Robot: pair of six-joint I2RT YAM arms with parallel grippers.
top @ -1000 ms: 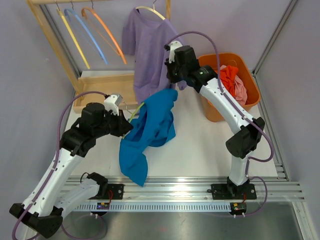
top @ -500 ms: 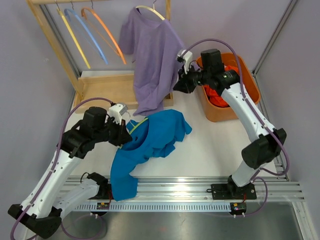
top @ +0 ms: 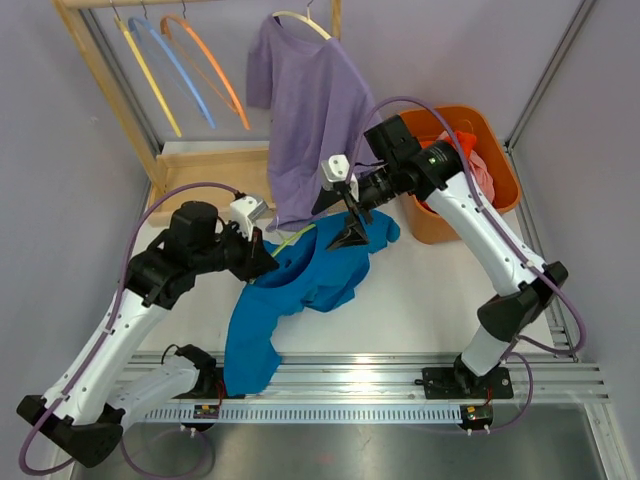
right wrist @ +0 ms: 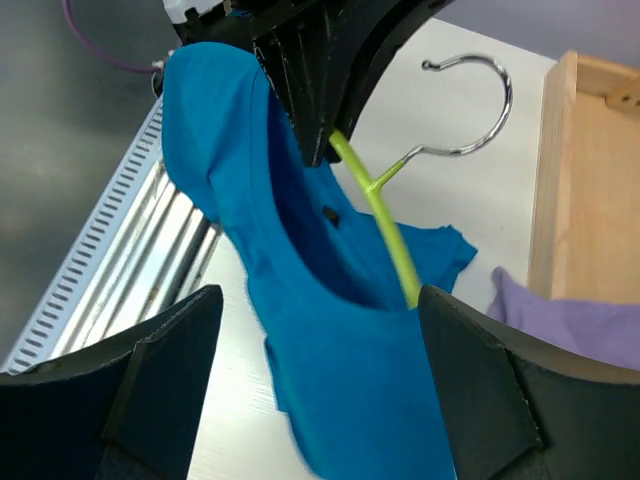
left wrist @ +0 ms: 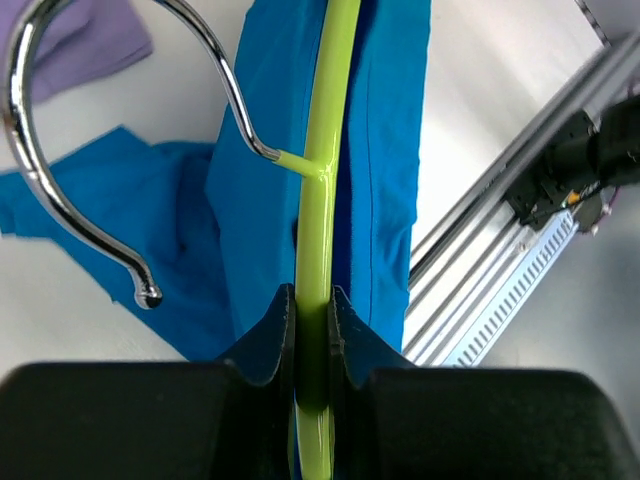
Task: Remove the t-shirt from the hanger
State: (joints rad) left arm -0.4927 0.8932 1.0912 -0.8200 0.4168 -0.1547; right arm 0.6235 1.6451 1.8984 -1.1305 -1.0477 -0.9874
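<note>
Hanger (left wrist: 322, 150), lime green, is clenched just below its hook in the jaws of the left gripper (left wrist: 312, 305), probably to anchor it so the blue t-shirt (top: 305, 280) can be pulled free. Shirt is not yet off: one hanger arm runs inside the cloth, and the rest is hanging in the air between the arms. Right gripper (top: 350, 228) hovers over the shirt's far edge, jaws released and empty, likely lining up a grab to take over the hanger.

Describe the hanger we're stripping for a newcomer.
From the wooden rack at the back, come forward to the blue t-shirt. The hanger in it, pinched by the left claw, is lime green; the rack's bare ones are yellow, blue, orange.
</note>
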